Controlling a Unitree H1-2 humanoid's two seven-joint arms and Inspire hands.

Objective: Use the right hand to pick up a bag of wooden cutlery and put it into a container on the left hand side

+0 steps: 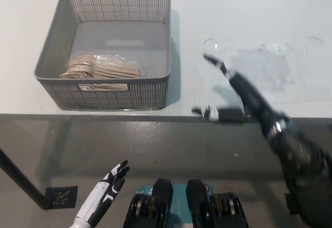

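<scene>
- Bag (101, 67): a clear packet of wooden cutlery. It lies flat on the floor of the basket (56, 37), against the near wall and toward the left corner. The utensils run roughly along that wall. No part overhangs the rim.
- Basket: grey and perforated, standing on the left part of the white table (249, 25). The high walls keep the bag in place without a hand on it.
- Right hand (243, 95): black, above the table's front edge and well apart from the basket. The fingers are spread wide and hold nothing. The outline is blurred, so the exact finger pose is uncertain.
- Left hand (104, 192): white, at rest low at the lower left, below the table edge. The fingers are extended, slightly apart and empty. It has no role in the task.
- Status (judgement): the bag is in the container and the right hand is empty, so the placing step appears complete.
- No other bag is visible on the table.
- Risk (judgement): low. The bag rests fully inside the walls, and neither hand is near the basket.
</scene>
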